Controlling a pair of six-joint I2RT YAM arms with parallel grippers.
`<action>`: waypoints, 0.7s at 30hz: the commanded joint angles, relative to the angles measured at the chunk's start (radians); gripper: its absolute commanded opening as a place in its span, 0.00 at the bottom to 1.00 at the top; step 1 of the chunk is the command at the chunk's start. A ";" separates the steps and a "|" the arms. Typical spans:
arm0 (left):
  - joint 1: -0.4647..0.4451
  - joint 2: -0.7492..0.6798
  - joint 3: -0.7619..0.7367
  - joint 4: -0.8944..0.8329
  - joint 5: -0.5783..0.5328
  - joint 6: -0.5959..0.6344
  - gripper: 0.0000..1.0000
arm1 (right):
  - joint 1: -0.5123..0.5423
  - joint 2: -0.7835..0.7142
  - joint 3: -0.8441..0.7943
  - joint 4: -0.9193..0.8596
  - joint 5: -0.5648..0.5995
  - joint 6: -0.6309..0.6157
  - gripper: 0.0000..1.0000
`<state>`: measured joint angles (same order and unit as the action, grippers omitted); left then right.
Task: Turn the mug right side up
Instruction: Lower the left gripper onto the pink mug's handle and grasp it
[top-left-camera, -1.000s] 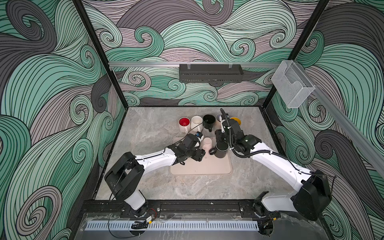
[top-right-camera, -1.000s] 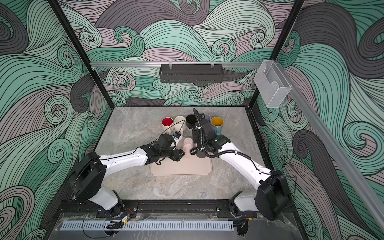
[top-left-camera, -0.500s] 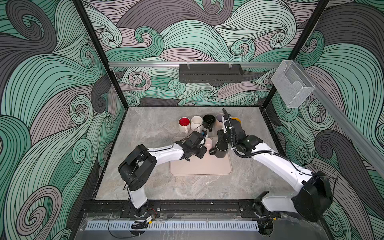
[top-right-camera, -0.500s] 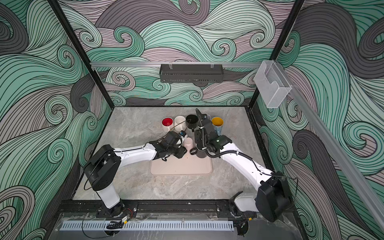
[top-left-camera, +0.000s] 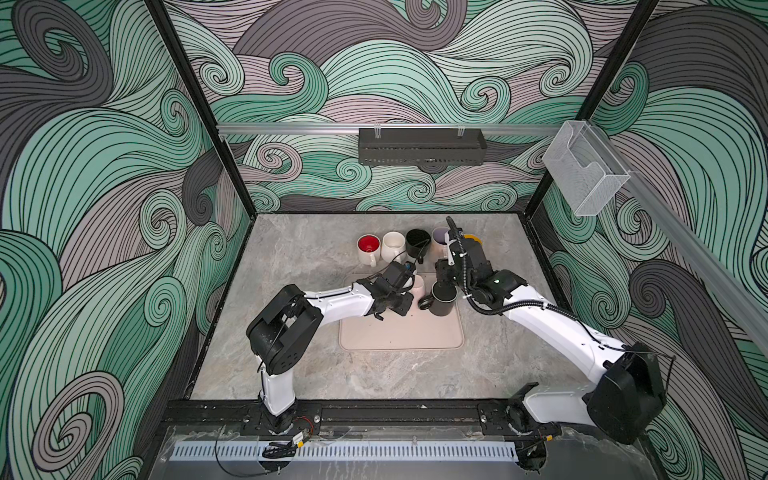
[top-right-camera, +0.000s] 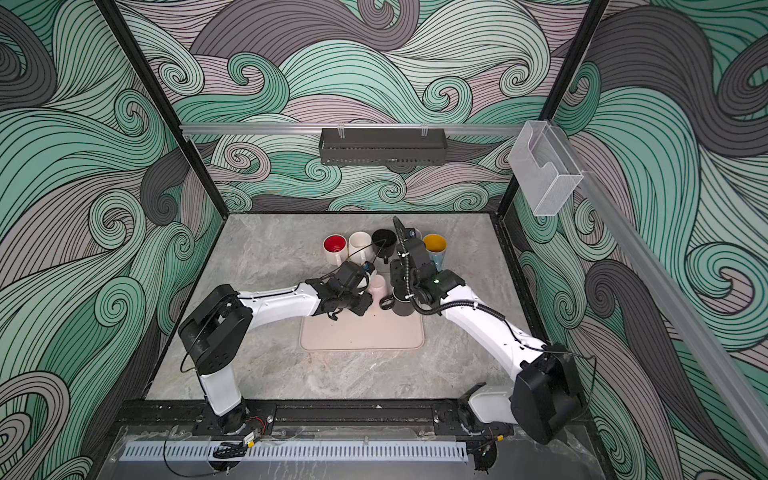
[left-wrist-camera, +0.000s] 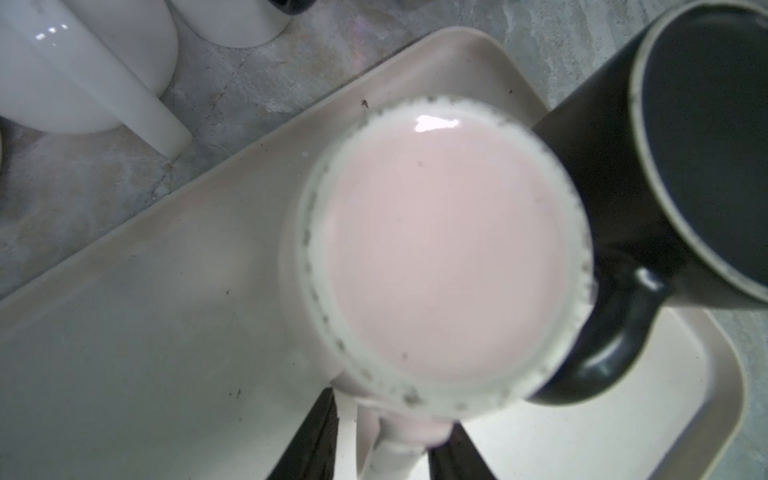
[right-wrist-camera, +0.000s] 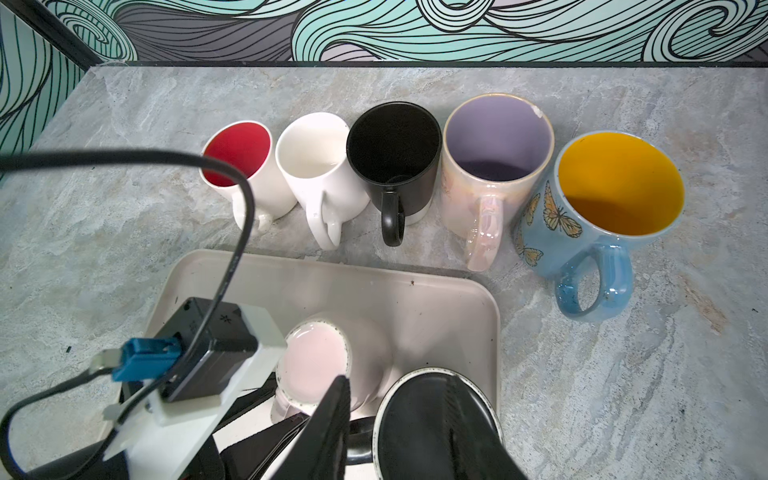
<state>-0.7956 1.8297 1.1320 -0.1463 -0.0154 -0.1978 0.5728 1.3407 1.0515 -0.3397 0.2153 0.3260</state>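
A pale pink mug (left-wrist-camera: 436, 249) stands upside down, base up, on the beige tray (left-wrist-camera: 124, 332); both top views show it (top-left-camera: 417, 284) (top-right-camera: 378, 284). My left gripper (left-wrist-camera: 382, 449) has its two black fingers on either side of the mug's handle, closing on it. Right beside it a black mug (right-wrist-camera: 415, 424) stands mouth up on the tray (top-left-camera: 399, 332). My right gripper (right-wrist-camera: 395, 386) is part open above that black mug (top-left-camera: 442, 301).
Behind the tray several upright mugs stand in a row on the marble table: red-lined (right-wrist-camera: 237, 153), white (right-wrist-camera: 311, 153), black (right-wrist-camera: 392, 141), lilac (right-wrist-camera: 496, 137) and blue butterfly (right-wrist-camera: 619, 183). The left wrist camera's cable (right-wrist-camera: 232, 232) arcs over the tray.
My left arm has reached further in to the pink mug and its jaws have narrowed around the handle. The right arm and the black mug have barely moved.
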 joint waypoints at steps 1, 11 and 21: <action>-0.008 0.020 0.040 -0.029 -0.020 0.006 0.36 | -0.004 -0.021 -0.016 0.010 -0.007 0.011 0.39; -0.008 0.029 0.053 -0.038 -0.034 0.006 0.28 | -0.005 -0.023 -0.023 0.013 -0.006 0.009 0.39; -0.008 0.042 0.068 -0.045 -0.029 0.006 0.18 | -0.007 -0.025 -0.025 0.016 -0.010 0.011 0.38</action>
<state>-0.7979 1.8584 1.1683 -0.1669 -0.0330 -0.1944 0.5716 1.3380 1.0355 -0.3389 0.2089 0.3264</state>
